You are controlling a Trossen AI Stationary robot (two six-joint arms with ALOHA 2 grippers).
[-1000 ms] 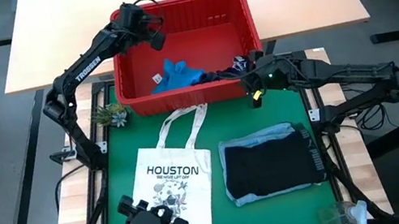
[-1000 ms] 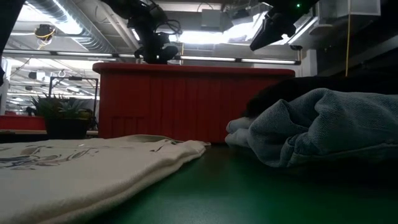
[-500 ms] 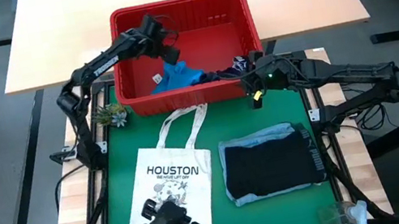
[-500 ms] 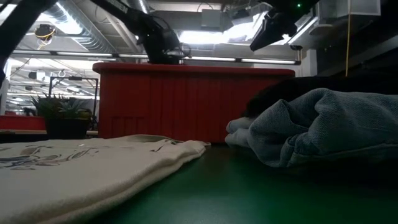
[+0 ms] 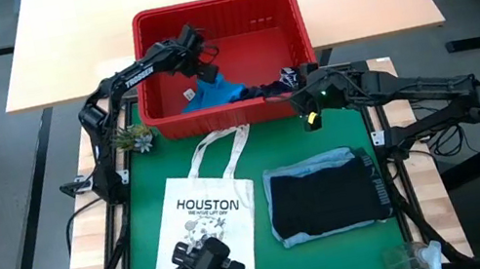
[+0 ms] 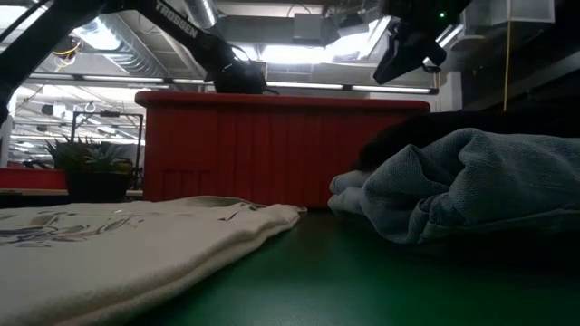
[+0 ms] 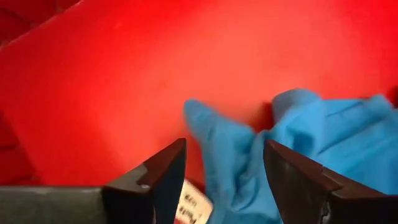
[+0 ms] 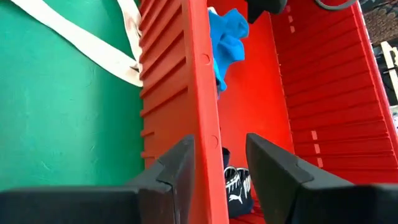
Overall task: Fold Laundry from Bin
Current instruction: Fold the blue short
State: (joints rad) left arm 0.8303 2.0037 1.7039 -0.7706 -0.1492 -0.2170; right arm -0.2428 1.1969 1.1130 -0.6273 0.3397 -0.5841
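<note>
Left gripper (image 7: 224, 180) jaws spread over bright blue garment (image 7: 298, 155) (in bin (image 5: 283, 10)); right jaws parted

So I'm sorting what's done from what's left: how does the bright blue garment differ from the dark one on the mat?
The bright blue garment lies crumpled inside the red bin; the dark garment lies flat, folded into a neat rectangle on the green mat, on top of a light blue denim piece. The open left gripper hovers over the blue one; no gripper is near the dark one. Both are soft clothing.
</note>
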